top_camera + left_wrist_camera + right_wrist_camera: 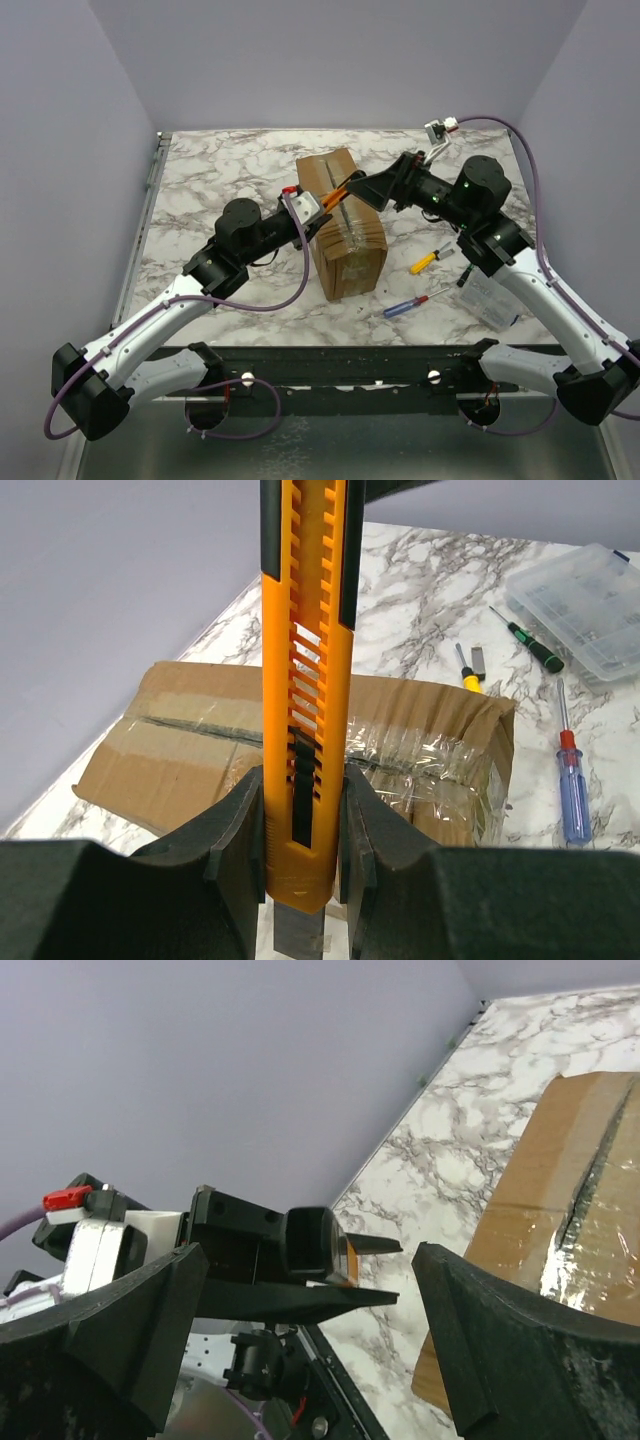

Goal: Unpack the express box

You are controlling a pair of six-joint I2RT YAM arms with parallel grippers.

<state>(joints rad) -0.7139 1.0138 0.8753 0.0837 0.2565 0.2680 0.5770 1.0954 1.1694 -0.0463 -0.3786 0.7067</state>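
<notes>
Left wrist view: knife [305, 630] is clamped in left gripper [305, 850]; right gripper [310, 1260] is spread wide, empty; box [170, 742] is judged stiff, light; best steadied at its sides.

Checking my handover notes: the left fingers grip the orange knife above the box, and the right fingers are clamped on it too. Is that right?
Not quite. The right fingers stand wide apart, clear of the knife, as the right wrist view shows. The left fingers do grip the orange knife above the box.
</notes>
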